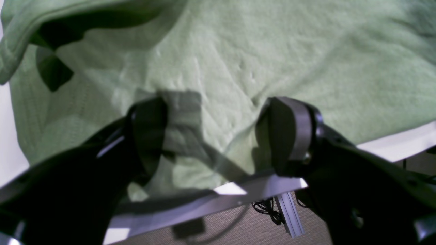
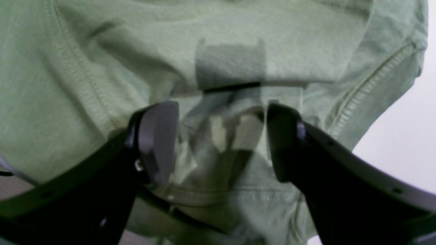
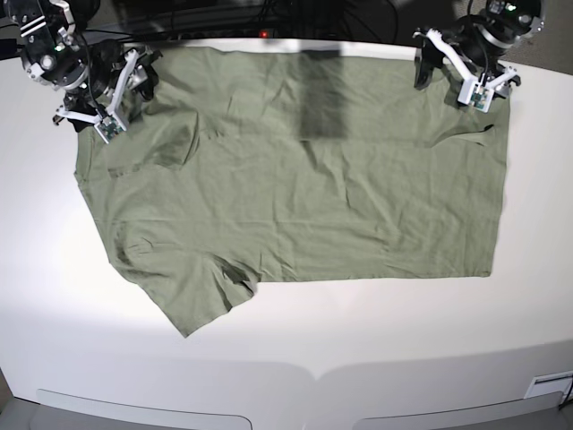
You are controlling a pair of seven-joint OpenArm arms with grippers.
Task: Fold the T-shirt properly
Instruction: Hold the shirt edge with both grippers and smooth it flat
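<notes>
The sage-green T-shirt (image 3: 295, 197) lies spread out and wrinkled on the white table (image 3: 358, 358), with one sleeve (image 3: 192, 296) sticking out toward the front left. My left gripper (image 3: 446, 79) stands open over the shirt's far right corner. In the left wrist view its jaws (image 1: 218, 115) straddle bare cloth (image 1: 238, 51) near the table's back edge (image 1: 402, 143). My right gripper (image 3: 125, 100) stands open at the far left corner. In the right wrist view its jaws (image 2: 221, 115) sit above a stitched hem and folds of the T-shirt (image 2: 102, 51). Neither gripper holds anything.
Cables and a metal frame leg (image 1: 289, 217) show below the table's back edge. A dark shadow band (image 3: 320, 94) falls across the shirt's far middle. Bare white tabletop surrounds the shirt at the front and on both sides.
</notes>
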